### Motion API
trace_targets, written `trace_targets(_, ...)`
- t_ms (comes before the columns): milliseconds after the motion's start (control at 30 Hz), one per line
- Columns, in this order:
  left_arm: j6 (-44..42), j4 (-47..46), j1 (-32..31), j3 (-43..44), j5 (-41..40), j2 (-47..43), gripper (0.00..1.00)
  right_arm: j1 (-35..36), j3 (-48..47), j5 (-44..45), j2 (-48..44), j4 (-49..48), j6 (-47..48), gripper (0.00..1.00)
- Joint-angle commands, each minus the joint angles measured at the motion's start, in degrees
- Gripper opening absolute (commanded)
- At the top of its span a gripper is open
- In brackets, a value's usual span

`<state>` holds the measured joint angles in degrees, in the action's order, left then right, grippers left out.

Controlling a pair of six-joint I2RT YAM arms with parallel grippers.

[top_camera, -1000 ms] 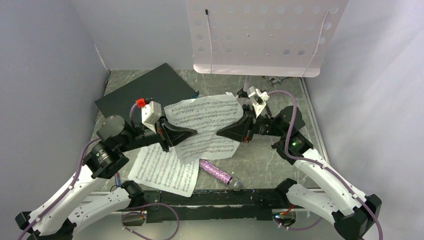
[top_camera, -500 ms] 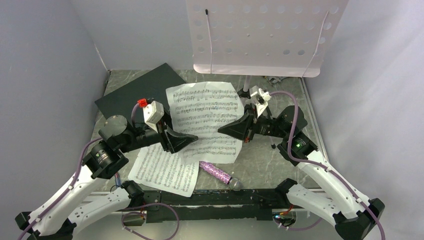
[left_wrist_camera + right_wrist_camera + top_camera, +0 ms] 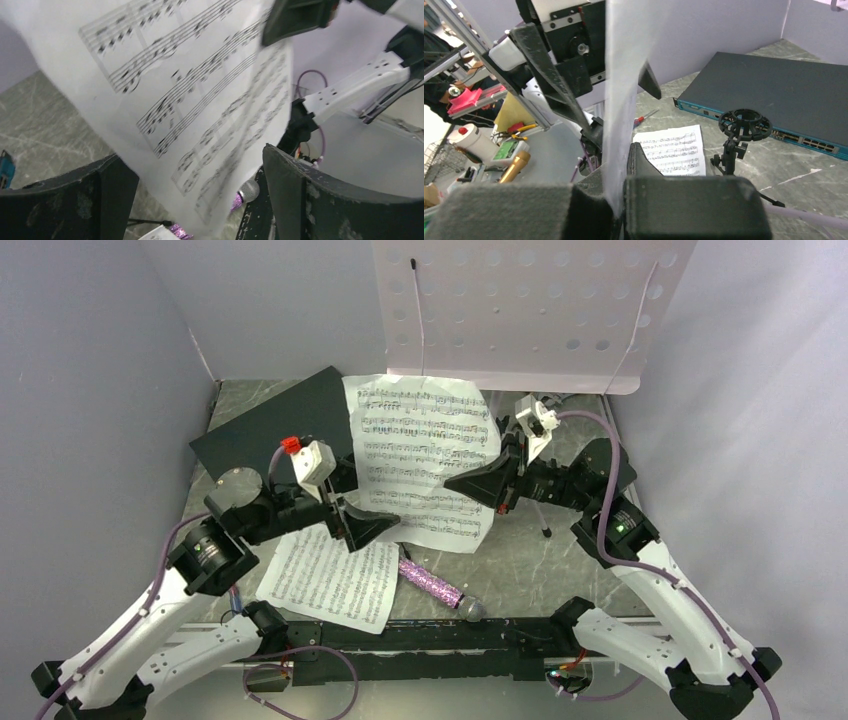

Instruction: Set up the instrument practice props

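Page-to-stand step: right gripper [image 3: 452, 483] jaws clenched on white printed sheet-music page [image 3: 425, 450], held up just below pale-lilac perforated music stand [image 3: 520, 310]; left gripper [image 3: 385, 526] jaws spread wide, gripping nothing; next likely needs lifting the page onto its lip.

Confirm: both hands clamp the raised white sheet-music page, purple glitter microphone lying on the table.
Only the right hand clamps the raised white sheet-music page; the left hand stands open, as the left wrist view shows. The purple glitter microphone does lie on the table.
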<state>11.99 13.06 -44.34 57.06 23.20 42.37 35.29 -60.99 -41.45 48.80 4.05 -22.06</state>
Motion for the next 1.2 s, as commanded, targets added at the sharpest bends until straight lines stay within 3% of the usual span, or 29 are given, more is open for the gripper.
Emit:
trace_targets(0,-3.5,1.2,0.1,3.0,-4.2,1.3,0.93,0.0,-5.8,1.1,-0.3,3.8,2.8,0.0)
trace_targets(233,-5.0,0.3,0.1,5.5,-7.0,2.9,0.93,0.0,-13.7,10.0,2.3,11.2,4.3,0.0)
trace_targets(633,-6.5,1.2,0.0,16.2,-4.6,9.6,0.93,0.0,-28.6,18.3,6.3,18.6,10.1,0.0)
trace_targets(800,-5.2,3.4,0.0,22.0,-7.2,13.9,0.91,0.0,-33.5,23.8,7.0,21.1,12.7,0.0)
trace_targets(1167,-2.9,-1.8,0.1,28.8,-10.9,20.0,0.84,0.0,-43.1,32.5,7.8,26.1,19.2,0.0)
